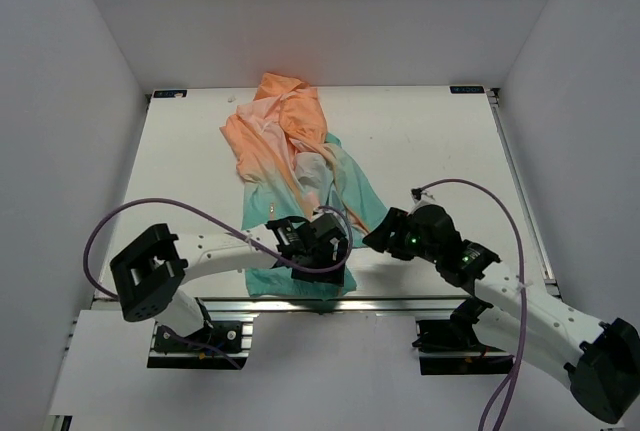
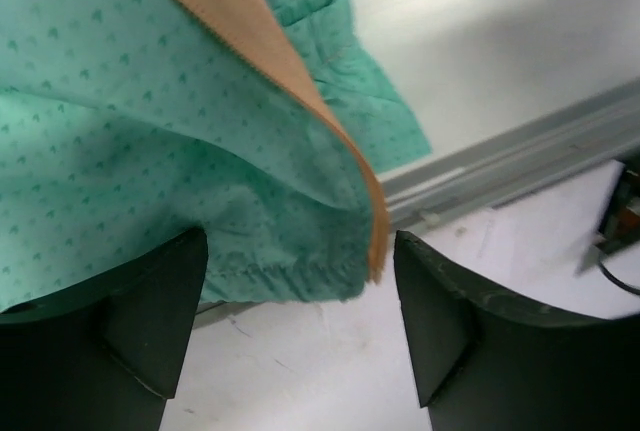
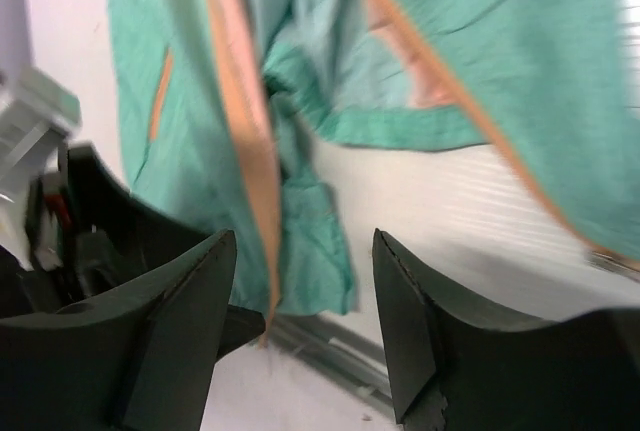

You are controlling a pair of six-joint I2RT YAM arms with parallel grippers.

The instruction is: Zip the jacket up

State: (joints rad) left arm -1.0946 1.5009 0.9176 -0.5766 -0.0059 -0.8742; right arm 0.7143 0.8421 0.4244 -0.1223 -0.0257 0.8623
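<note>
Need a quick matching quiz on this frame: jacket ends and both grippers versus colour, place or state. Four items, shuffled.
Column A
1. jacket hood end
2. jacket hem
3. left gripper
4. right gripper

Column B
a. teal, at the near edge of the table
b. open, at the jacket's right edge
c. orange-peach, toward the far side of the table
d. open, over the jacket's teal lower part

Pairs: 1-c, 2-a, 3-d, 4-b
</note>
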